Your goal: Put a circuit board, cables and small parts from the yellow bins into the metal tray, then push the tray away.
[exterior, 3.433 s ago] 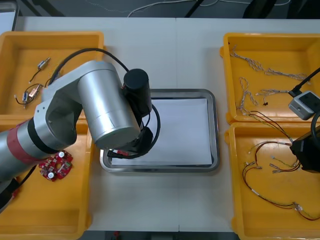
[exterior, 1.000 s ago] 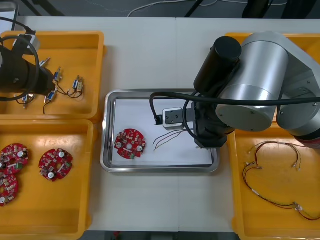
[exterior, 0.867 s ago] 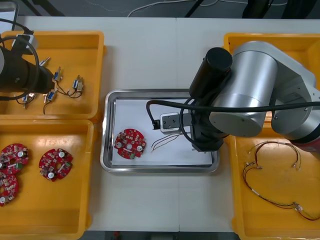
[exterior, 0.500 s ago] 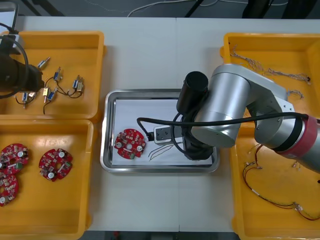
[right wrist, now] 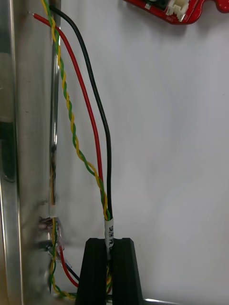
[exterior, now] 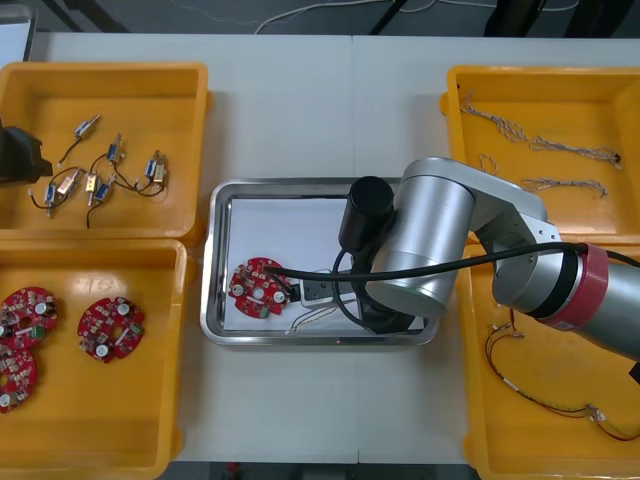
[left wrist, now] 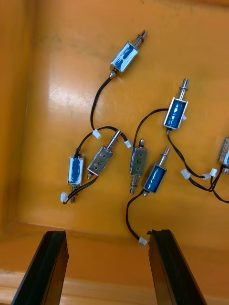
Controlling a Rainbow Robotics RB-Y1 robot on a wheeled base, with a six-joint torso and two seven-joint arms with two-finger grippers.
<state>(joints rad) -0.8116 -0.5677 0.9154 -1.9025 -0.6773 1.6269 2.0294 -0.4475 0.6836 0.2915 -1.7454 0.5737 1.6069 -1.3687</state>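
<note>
Right pincer is pinching the red, black and yellow-green cable low in the metal tray, near the circuit board. Best releasing once it is lying flat, clear of the rim. Left pincer is hovering spread over small metal parts.

In the front view the right arm covers the tray's right part and most of the cable lying there. The left arm is cut by that view's edge over a bin, as are 2 boards at the same edge. In the wrist views another board and 1 of the small metal parts run off the edge, and the cable's end is lost between the right fingers.
</note>
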